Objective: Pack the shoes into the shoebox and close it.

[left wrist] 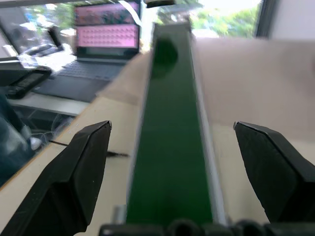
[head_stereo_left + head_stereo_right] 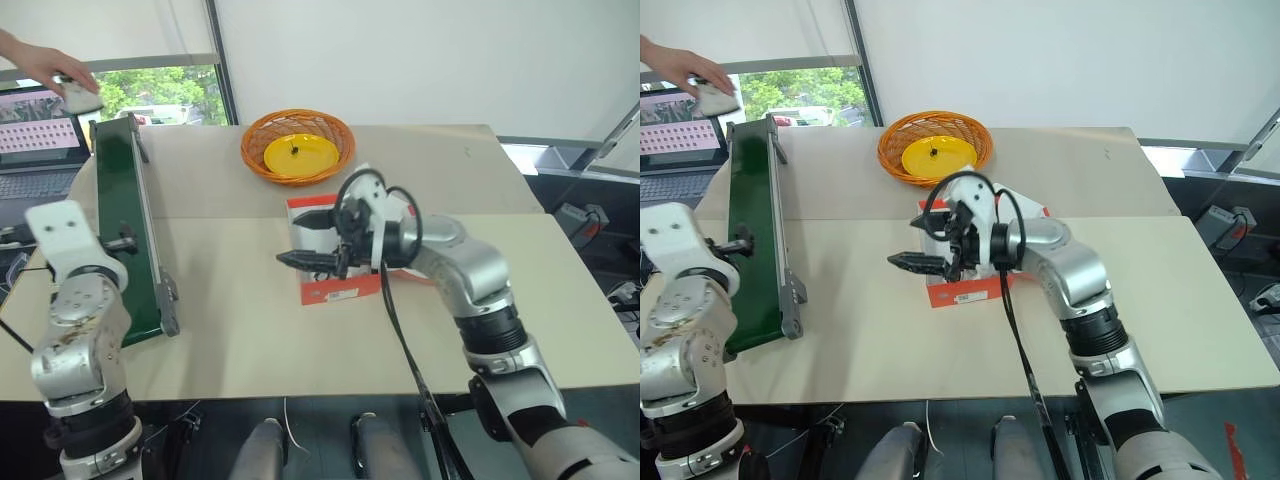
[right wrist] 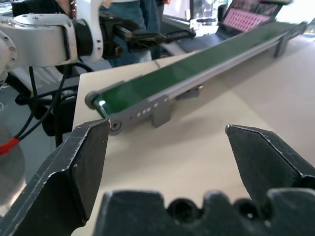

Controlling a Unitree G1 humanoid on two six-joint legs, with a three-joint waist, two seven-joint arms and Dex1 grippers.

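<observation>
The red shoebox (image 2: 335,285) sits near the middle of the beige table (image 2: 300,340), a white label on the side facing the robot, largely hidden behind the right gripper (image 2: 312,240), which hangs level in front of it with its two black fingers spread wide and holding nothing. At the table's left edge the left gripper (image 1: 172,167) hovers over the near end of a green conveyor belt (image 2: 128,220), its fingers likewise spread apart and empty. At the belt's far end a person's hand (image 2: 45,62) holds a whitish shoe (image 2: 80,97) above it, beside an open laptop (image 2: 35,140). An orange wicker basket (image 2: 297,146) with a yellow plate (image 2: 300,153) stands just beyond the shoebox
</observation>
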